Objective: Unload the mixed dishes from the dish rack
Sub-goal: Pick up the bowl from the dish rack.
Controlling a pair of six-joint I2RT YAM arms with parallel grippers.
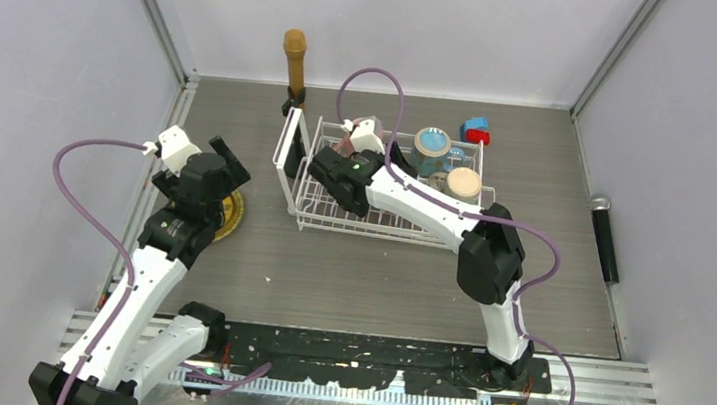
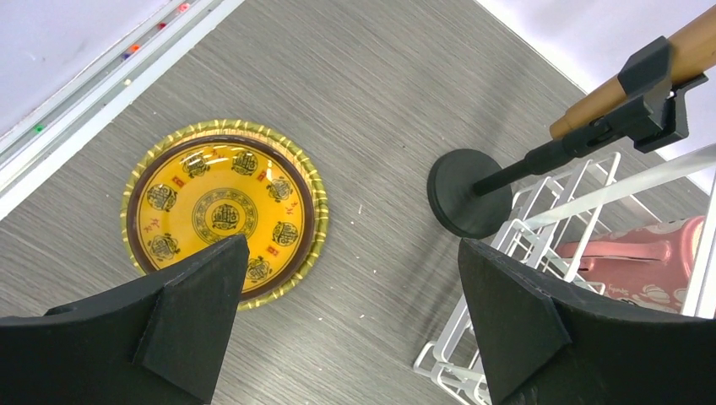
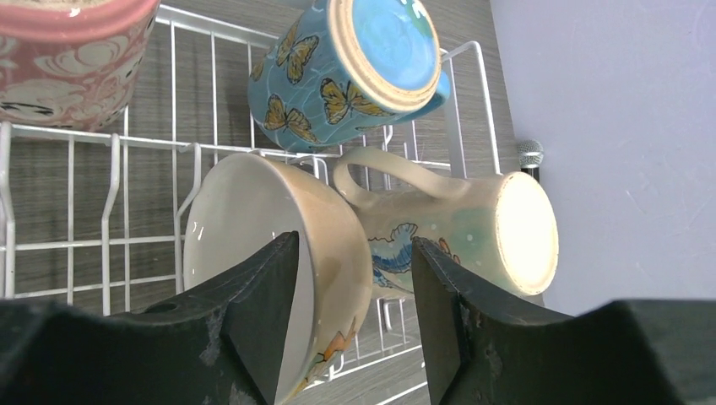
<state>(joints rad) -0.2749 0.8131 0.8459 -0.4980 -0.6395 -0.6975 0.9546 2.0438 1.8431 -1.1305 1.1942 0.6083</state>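
The small white bowl (image 3: 253,228) lies on its side in the dish rack (image 3: 51,131), its rim between the right gripper's (image 3: 355,249) part-open jaws, one finger inside and the other outside with a gap showing. Close squarely on that wall, clear of the cream mug (image 3: 473,228) just past the outer finger, then lift straight out. The left gripper (image 2: 352,245) hangs wide open and holds nothing.

Inside the dish rack (image 1: 317,220), the cream mug (image 3: 456,228) crowds the white bowl (image 3: 338,245), leaving you a narrow gap. A black stand base (image 2: 469,192) sits just outside the rack's far-left corner; leftward, open table (image 1: 346,282).
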